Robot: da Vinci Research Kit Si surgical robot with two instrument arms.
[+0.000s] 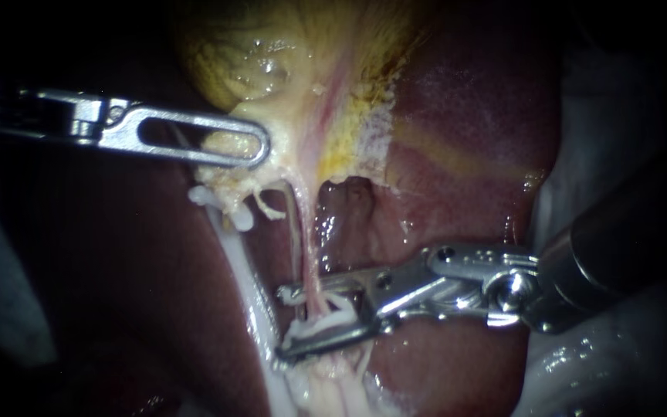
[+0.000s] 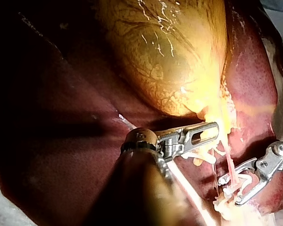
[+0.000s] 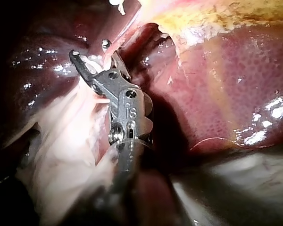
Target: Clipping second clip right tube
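the closing of the clip is in hand: below the gallbladder (image 1: 272, 62), my right instrument (image 1: 283, 324) stands with jaws wide, one on each side of the right tube (image 1: 305, 247) that runs down from the gallbladder's neck. my left instrument (image 1: 258, 150) is clamped on that neck. next, i judge, the right jaws must sit square across the tube and squeeze fully.

Almost nothing here carries a label or sign I can read. The only marking is a tiny stamp (image 3: 130, 112) on the metal head of the right instrument (image 3: 95, 60), seen in the right wrist view. The liver (image 3: 217, 94) and gallbladder (image 2: 170, 56) bear no writing.
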